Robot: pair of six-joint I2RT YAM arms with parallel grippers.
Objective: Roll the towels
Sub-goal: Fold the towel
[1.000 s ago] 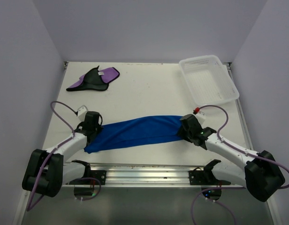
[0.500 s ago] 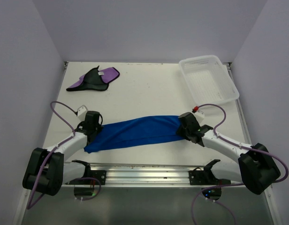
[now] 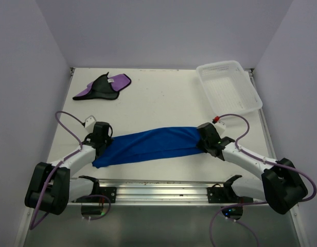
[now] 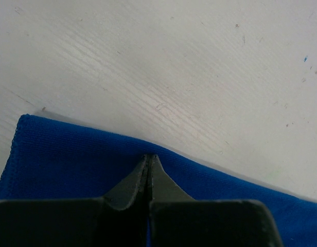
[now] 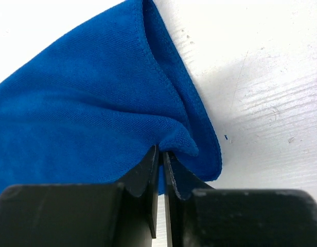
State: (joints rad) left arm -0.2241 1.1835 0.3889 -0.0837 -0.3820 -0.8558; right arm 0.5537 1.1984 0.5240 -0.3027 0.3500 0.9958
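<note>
**A:** Where is the blue towel (image 3: 148,144)?

**B:** On the table (image 3: 163,103), nearer the arm bases than the white basket (image 3: 228,90). It is pulled into a long band that starts just off the basket's near left corner and runs away to the basket's left.

**A:** And the purple towel (image 3: 102,87)?

**B:** About level with the basket and well apart to its left. It lies crumpled, with its black side and a small white tag showing, and neither arm touches it.

**A:** What does the overhead view say about the grip?

**B:** Only the placing. The left gripper (image 3: 102,136) sits on the band's end farthest from the basket, and the right gripper (image 3: 205,138) on the end nearest it. From up there the arms' own bodies hide the fingertips.

**A:** So the wrist cameras settle it?

**B:** Yes. On the left wrist the fingers (image 4: 130,185) are pressed tight together, with their tips meeting right at the blue hem and clamped on the cloth. On the right wrist the fingers (image 5: 143,175) are drawn to a thin slit, and a raised fold of blue cloth is pinched between them, close to a stitched corner.

**A:** What do those close views miss?

**B:** The basket and the purple towel, which appear only from above.
</note>
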